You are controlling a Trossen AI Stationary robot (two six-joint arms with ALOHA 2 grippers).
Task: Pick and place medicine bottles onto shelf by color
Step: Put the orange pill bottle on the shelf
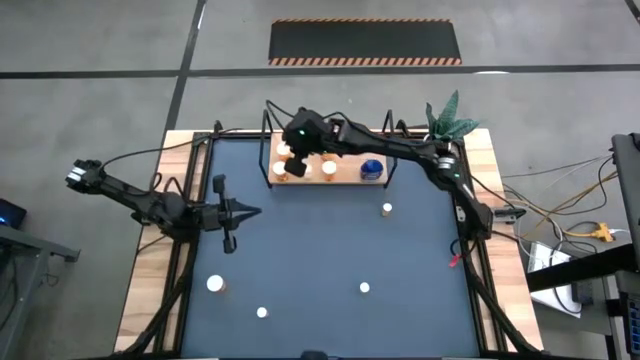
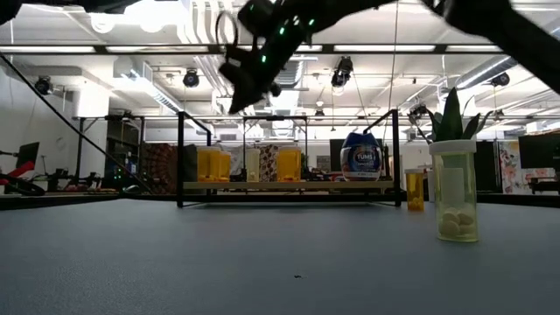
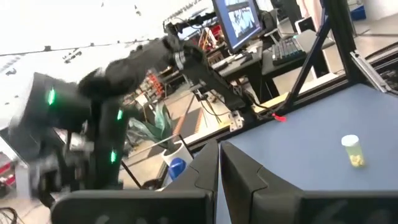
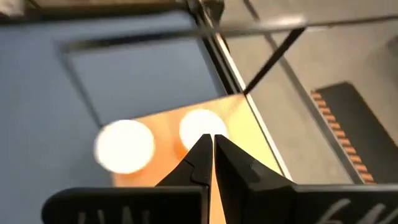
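We see the shelf (image 1: 330, 175) sitting near the far edge of the tabletop (image 1: 330, 250), its light wood board framed by black wire at both ends. On it stand several orange medicine bottles (image 1: 329, 168) with white caps toward its left half, and the blue bottle (image 1: 372, 169) near its right end; from the low view the blue one (image 2: 360, 157) is the widest on the board. Four more white-capped bottles stand loose on the dark mat: one (image 1: 387, 209) just in front of the shelf's right end, one (image 1: 364, 288) toward the near edge right of centre, one (image 1: 262, 313) close to the near edge, and one (image 1: 215, 284) toward the near left corner. The right gripper (image 1: 292, 165) hovers over the shelf's left end, its jaws pressed together with nothing between them, two white caps (image 4: 124, 144) showing just below. The left gripper (image 1: 252, 212) rests above the left side of the tabletop, jaws closed and empty. A green plant (image 1: 448, 118) stands at the far right corner.
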